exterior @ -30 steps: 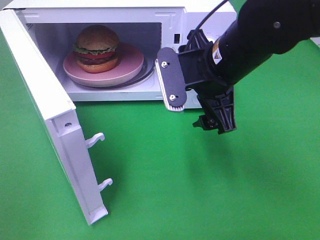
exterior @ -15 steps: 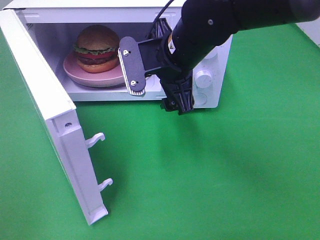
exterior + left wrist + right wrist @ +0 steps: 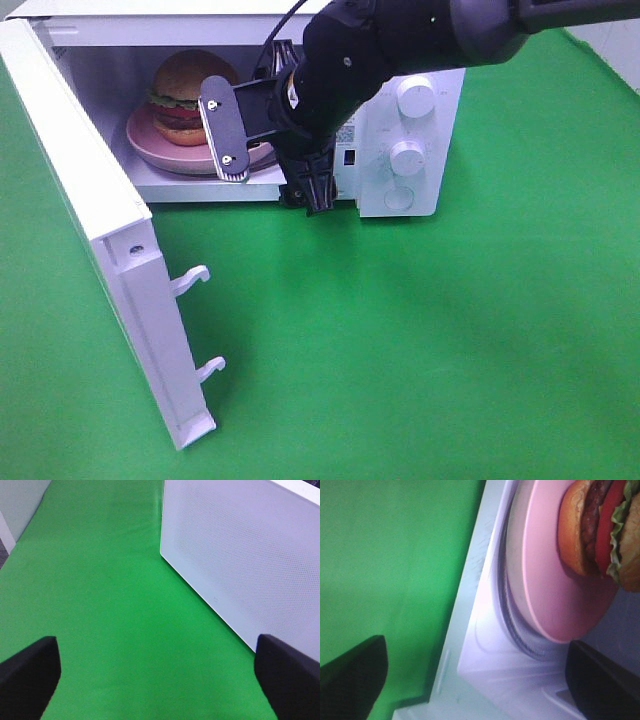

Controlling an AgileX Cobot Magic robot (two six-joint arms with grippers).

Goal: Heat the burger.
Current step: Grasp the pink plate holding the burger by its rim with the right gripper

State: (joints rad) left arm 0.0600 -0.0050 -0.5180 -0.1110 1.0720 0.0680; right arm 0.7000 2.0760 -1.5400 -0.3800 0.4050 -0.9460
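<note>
Door point(image 3: 110, 260) of microwave point(image 3: 400, 120) hangs open, lower left | my right claw point(image 3: 275, 160) spread wide, empty, at the cavity mouth, upper centre | burger point(image 3: 190, 95) on pink plate point(image 3: 165, 150) inside, upper left | my left claw point(image 3: 155, 680) wide over green counter point(image 3: 450, 350).

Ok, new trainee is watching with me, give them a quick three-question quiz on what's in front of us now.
1. True or false: the microwave door stands open.
2. What does the burger sit on? A. bare glass turntable B. pink plate C. green cloth
3. Fill in: the right gripper, in front of the oven's opening, has its jaws ____.

Key:
1. True; it swings out to the left.
2. B, the pink plate inside the microwave.
3. Open; nothing is between them.
</note>
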